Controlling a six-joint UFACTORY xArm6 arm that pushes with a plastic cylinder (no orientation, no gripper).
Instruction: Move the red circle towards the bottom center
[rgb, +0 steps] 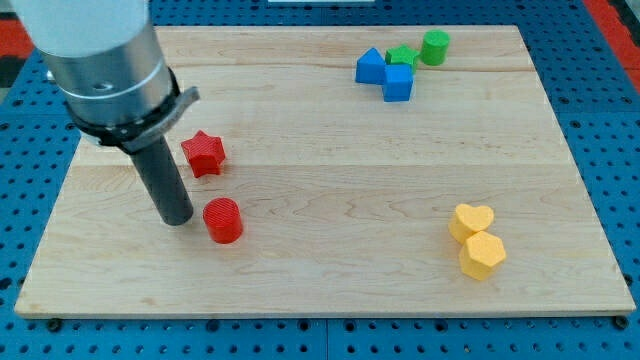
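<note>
The red circle (223, 220), a short red cylinder, stands on the wooden board (330, 250) at the view's lower left. My tip (178, 219) rests on the board just left of the red circle, with a small gap or a light touch; I cannot tell which. A red star (204, 153) lies above the tip and the circle, right of the dark rod.
A blue block (371, 66), a blue cube (398, 83), a green star-like block (402, 56) and a green cylinder (435, 46) cluster at the view's top right. A yellow heart (471, 220) and a yellow hexagon (483, 255) sit at the lower right.
</note>
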